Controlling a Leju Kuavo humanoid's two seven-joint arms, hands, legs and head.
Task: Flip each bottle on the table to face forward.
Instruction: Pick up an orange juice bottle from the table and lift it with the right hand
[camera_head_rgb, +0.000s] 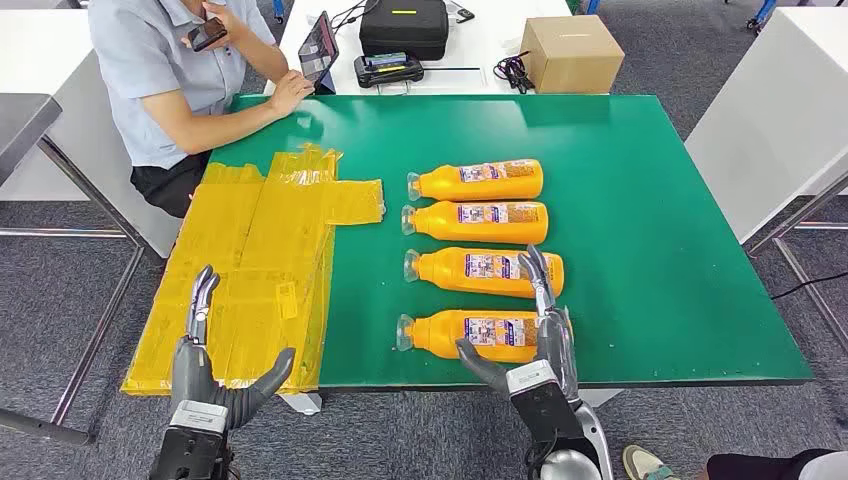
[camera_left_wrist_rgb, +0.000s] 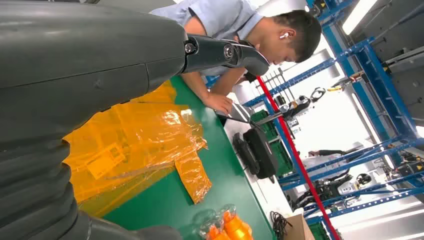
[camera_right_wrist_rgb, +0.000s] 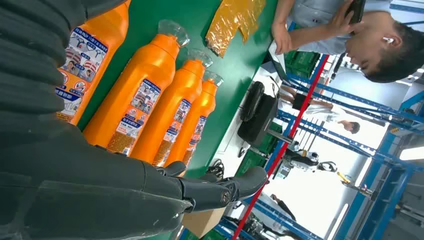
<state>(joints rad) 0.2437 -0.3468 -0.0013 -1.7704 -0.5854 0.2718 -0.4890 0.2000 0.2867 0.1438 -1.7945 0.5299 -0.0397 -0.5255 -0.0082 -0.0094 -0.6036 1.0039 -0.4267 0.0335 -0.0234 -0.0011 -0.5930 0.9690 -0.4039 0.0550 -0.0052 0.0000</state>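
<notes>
The head view looks down on the counter (camera_head_rgb: 650, 200) from above; both wrist views sit close behind each robot hand, sharing the bottles (camera_right_wrist_rgb: 145, 100).

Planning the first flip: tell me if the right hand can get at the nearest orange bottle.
Probably yes. The right hand is open beside the nearest orange bottle, fingers up past its base end, and nothing lies between them.
</notes>
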